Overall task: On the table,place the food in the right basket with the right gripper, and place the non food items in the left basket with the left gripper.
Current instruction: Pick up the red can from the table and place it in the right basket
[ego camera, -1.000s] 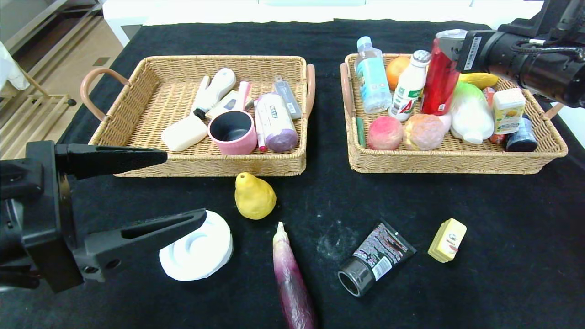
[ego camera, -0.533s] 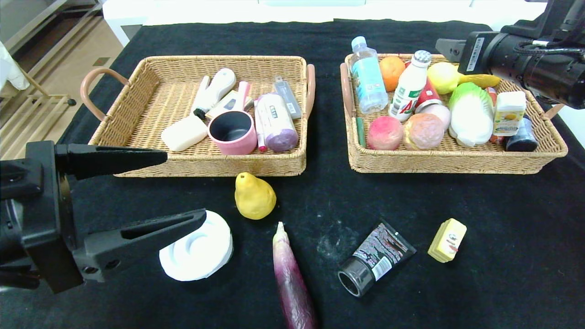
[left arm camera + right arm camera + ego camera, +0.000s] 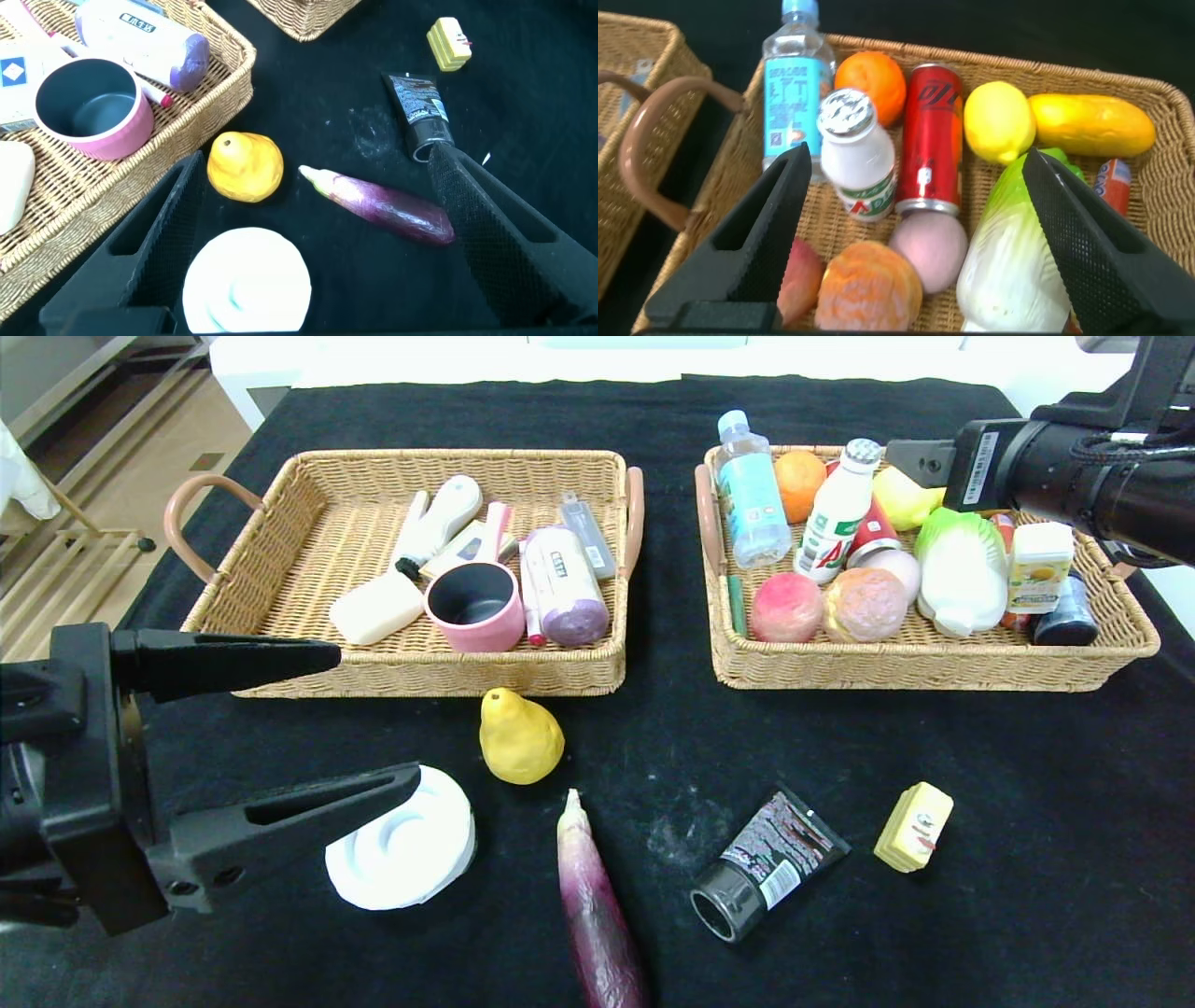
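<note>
Luckily, my right gripper point(image 3: 910, 243) hung wide open and empty over the right basket point(image 3: 924, 658), where the red can point(image 3: 931, 140) lay among crowded food. Dropping lower could have bumped the white milk bottle point(image 3: 856, 154). My left gripper point(image 3: 359, 723) waited open above the white disc point(image 3: 406, 854).

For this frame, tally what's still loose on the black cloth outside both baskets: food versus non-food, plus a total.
Food: 3 – yellow pear, long purple eggplant, small yellow carton.
Non-food: 2 – white round disc with raised rings, black squeeze tube.
Total: 5
</note>
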Controlling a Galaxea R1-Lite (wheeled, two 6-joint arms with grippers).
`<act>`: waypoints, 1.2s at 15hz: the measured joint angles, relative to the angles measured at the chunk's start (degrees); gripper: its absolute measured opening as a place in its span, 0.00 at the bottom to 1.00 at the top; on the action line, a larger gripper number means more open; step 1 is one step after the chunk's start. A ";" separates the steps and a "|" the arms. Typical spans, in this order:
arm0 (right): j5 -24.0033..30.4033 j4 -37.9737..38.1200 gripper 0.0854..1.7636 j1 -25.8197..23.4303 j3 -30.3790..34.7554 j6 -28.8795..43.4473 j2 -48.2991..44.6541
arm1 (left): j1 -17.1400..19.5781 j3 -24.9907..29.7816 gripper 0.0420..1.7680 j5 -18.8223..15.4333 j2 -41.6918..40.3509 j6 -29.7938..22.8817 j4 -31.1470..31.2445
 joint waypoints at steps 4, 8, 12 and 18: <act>-0.38 4.51 0.95 1.33 2.86 0.11 -3.78 | -0.02 0.00 0.97 0.00 -0.40 0.00 0.09; -0.52 15.18 0.96 2.43 3.89 3.11 -7.81 | -0.06 -0.02 0.97 -0.01 -1.04 0.00 0.26; -2.47 26.39 0.96 3.94 3.56 8.36 -10.64 | -0.13 -0.09 0.97 0.00 -1.38 0.00 0.30; -8.20 40.78 0.96 8.90 3.47 19.83 -11.09 | -0.22 -0.04 0.97 -0.06 -1.78 0.00 0.41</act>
